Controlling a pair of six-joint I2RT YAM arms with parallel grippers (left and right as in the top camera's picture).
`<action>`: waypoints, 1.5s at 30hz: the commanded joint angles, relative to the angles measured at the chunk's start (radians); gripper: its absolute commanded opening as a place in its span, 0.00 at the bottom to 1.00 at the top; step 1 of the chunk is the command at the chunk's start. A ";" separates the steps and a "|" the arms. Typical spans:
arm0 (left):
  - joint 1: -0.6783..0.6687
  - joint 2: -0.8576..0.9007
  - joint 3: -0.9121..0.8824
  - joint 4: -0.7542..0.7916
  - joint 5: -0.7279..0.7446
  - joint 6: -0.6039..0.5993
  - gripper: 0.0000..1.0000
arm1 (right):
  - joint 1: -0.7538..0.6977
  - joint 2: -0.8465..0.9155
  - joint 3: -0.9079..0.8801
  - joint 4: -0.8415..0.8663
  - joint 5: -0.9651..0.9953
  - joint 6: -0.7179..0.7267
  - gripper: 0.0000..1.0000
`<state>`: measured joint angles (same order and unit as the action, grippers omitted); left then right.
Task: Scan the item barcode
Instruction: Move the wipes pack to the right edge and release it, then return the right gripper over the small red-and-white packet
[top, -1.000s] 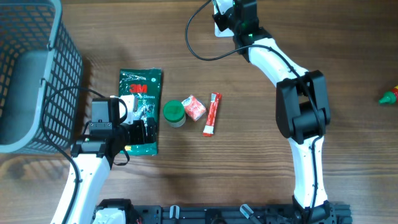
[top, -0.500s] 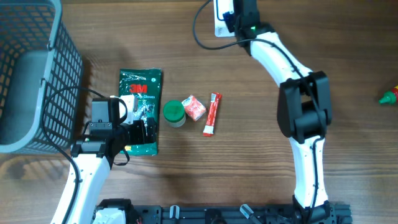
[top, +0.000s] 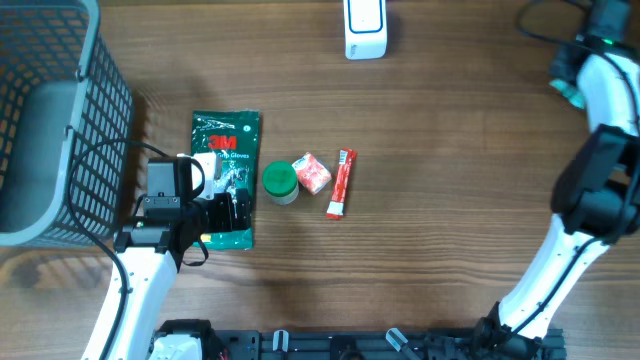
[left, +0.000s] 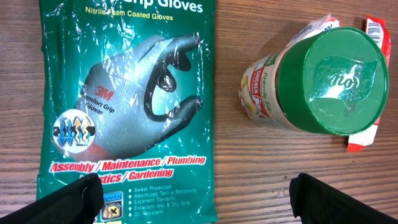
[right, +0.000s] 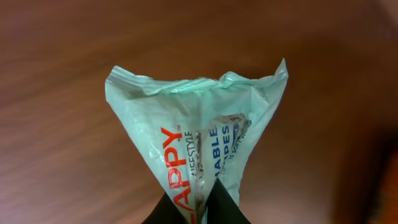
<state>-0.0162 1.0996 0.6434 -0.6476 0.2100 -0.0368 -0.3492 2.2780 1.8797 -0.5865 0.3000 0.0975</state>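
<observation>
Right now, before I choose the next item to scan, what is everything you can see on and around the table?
wire basket: 1, grey, left end of the table
glove pack: 1, green, lying flat to the right of the basket
jar: 1, green lid, upright beside the glove pack
small packet: 1, red and white, just right of the jar
stick sachet: 1, red, right of the small packet
scanner: 1, white, far edge of the table
wipes packet: 1, pale green, held at the far right
table: 1, brown wood
left end effector: 1, black, open over the glove pack and jar
right end effector: 1, black, pinching the wipes packet
</observation>
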 joint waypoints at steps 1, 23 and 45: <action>0.008 0.002 0.000 0.003 -0.002 -0.009 1.00 | -0.089 0.055 -0.008 0.008 0.013 0.123 0.17; 0.008 0.002 0.000 0.003 -0.002 -0.009 1.00 | 0.222 -0.229 0.023 -0.594 -0.775 0.521 1.00; 0.008 0.002 0.000 0.003 -0.002 -0.009 1.00 | 0.887 -0.223 -0.310 -0.324 -0.721 0.937 1.00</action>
<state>-0.0162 1.0996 0.6434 -0.6476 0.2100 -0.0368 0.5304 2.0491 1.6344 -0.9371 -0.4763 0.9218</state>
